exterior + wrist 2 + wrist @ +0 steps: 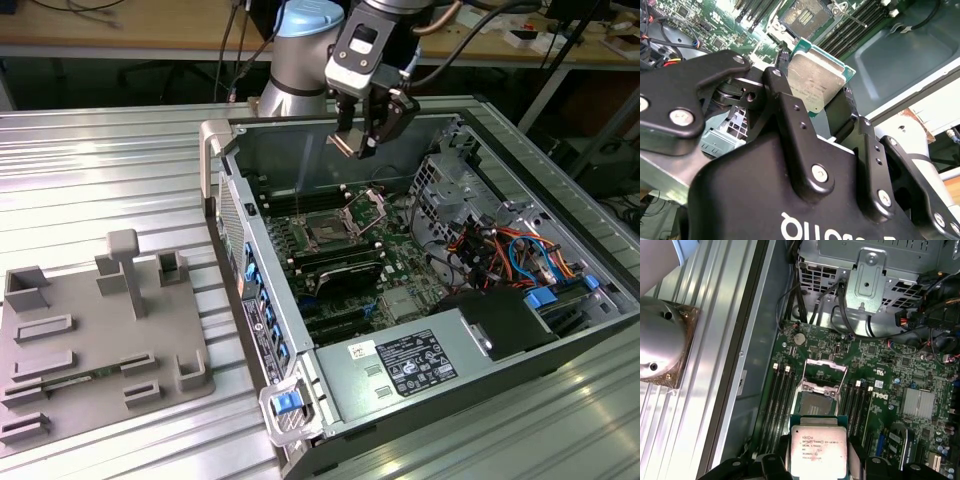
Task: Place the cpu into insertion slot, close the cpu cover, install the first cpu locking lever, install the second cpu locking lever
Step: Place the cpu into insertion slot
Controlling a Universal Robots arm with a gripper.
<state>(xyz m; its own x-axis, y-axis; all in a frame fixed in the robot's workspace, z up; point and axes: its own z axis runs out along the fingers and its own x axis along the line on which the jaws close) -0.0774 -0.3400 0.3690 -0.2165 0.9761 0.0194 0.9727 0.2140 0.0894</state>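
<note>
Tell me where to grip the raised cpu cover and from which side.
Likely its free upper bar, from above: the cpu cover stands tilted up beside the insertion slot, hinged at its lower edge, so that thin bar is exposed. The end effector is shut on the cpu.

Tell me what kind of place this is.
Probably a robotics lab or test workshop: a claw holds the cpu above an open computer case, which lies on a ribbed metal table, and cluttered wooden benches stand behind.
</note>
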